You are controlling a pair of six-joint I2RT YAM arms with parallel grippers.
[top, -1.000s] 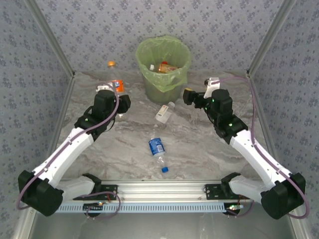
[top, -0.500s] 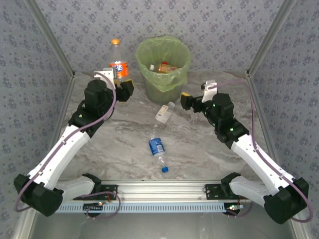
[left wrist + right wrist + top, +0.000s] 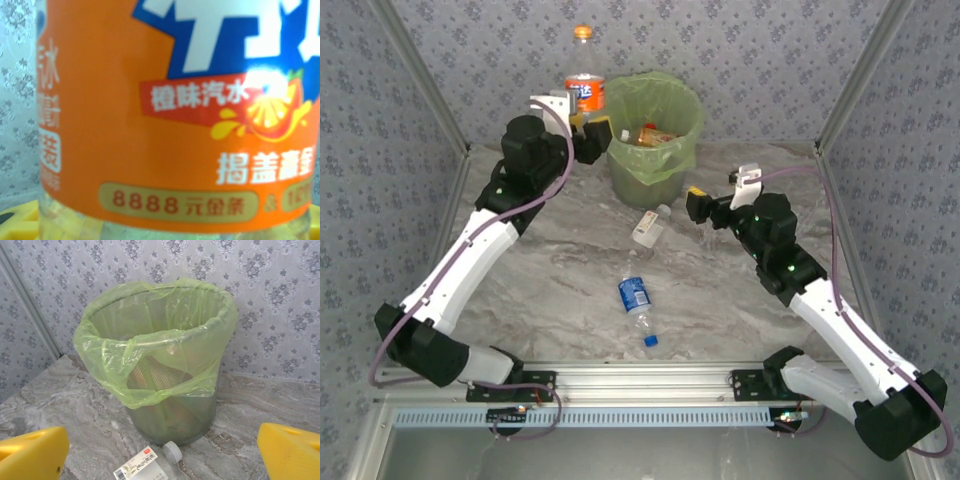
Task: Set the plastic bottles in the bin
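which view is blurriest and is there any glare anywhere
Left wrist: blurriest, the bottle sits too close, label soft, a washed-out bright patch upper right. Right wrist: bin sharp, fingers at the lower corners out of focus. Top external: even light, faint shadows on the table, no glare.

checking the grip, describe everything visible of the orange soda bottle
The orange soda bottle is clear plastic with an orange cap and an orange label bearing a blue-and-white logo, an orange-slice picture and Chinese print. It is upright in the air, gripped low by the left gripper, just left of the bin.
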